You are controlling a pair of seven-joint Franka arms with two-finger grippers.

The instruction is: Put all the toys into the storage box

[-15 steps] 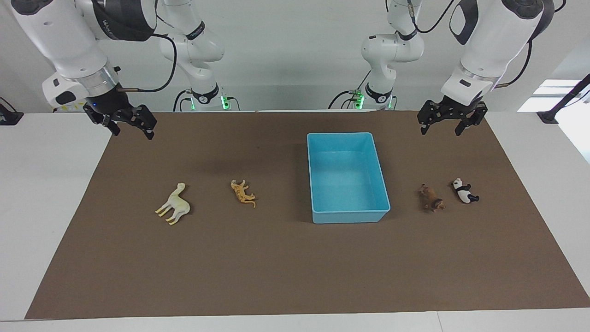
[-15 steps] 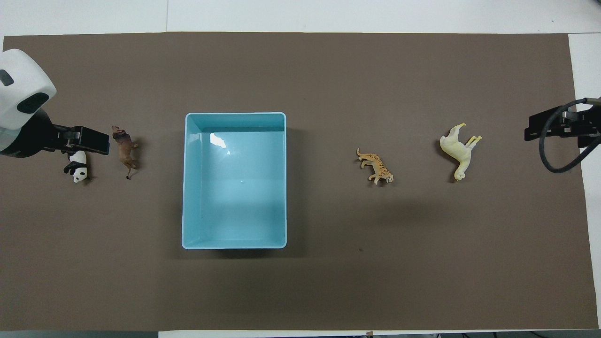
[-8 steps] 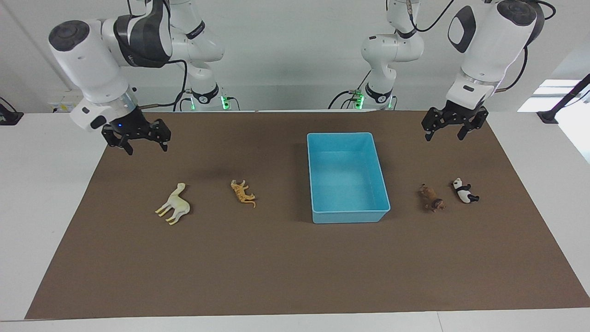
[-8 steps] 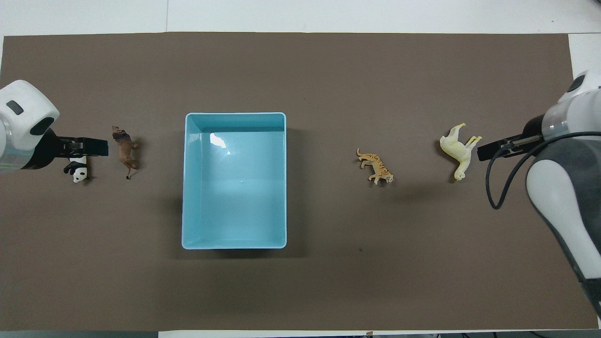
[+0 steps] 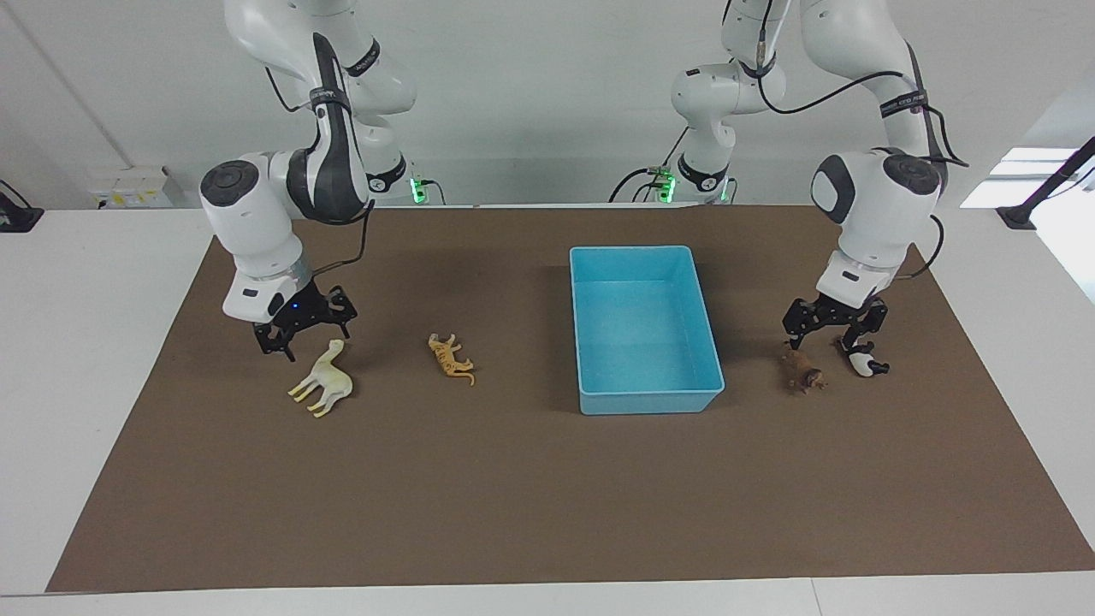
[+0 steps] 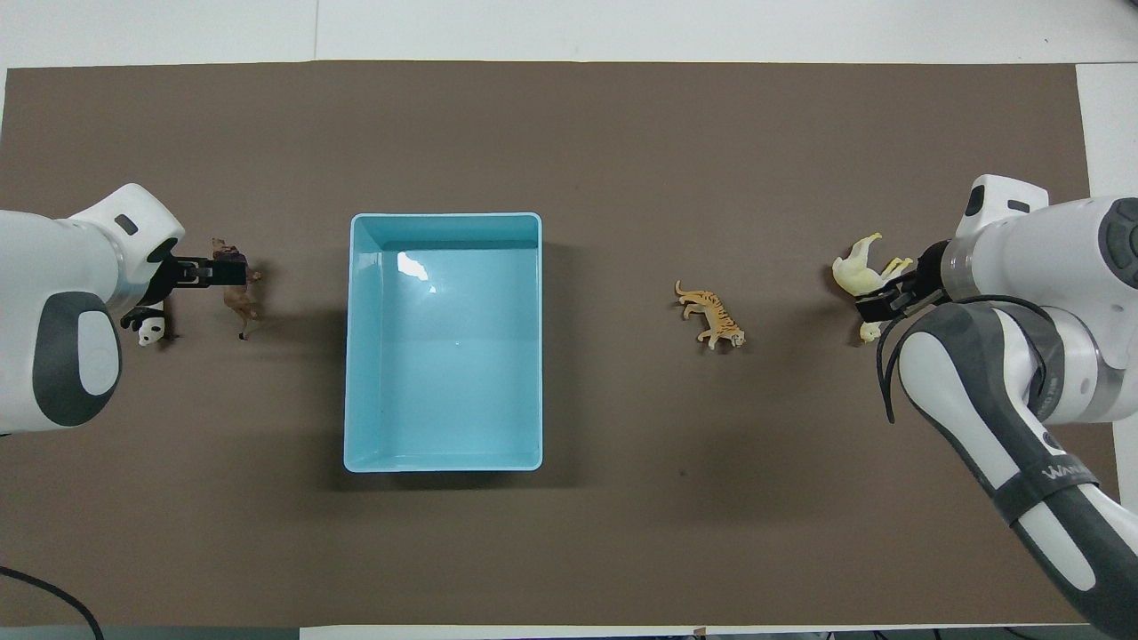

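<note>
Here the light blue storage box [image 5: 646, 329] [image 6: 444, 342] sits on the brown mat [image 5: 547, 479] [image 6: 569, 551] with nothing in it; all four toys lie on the mat outside it, two at each end. Toward the right arm's end of the table from the box lies the orange tiger [image 5: 451, 358] [image 6: 710, 315], with bare mat between it and the box wall; further toward that end lies the cream camel [image 5: 322, 379] [image 6: 867, 276], on its side. The right gripper [image 5: 305, 335] [image 6: 880, 304] is still well above the camel, fingers apart, not touching it; in the overhead view the arm covers part of the figurine. Toward the left arm's end from the box lies the brown lion [image 5: 802, 369] [image 6: 238, 289], then the panda [image 5: 862, 358] [image 6: 148, 327], the two close together but apart. The left gripper [image 5: 835, 328] [image 6: 213, 270] is over the lion, fingers spread; whether either tip touches a toy cannot be told. The white tabletop [image 5: 85, 282] shows around the mat.
</note>
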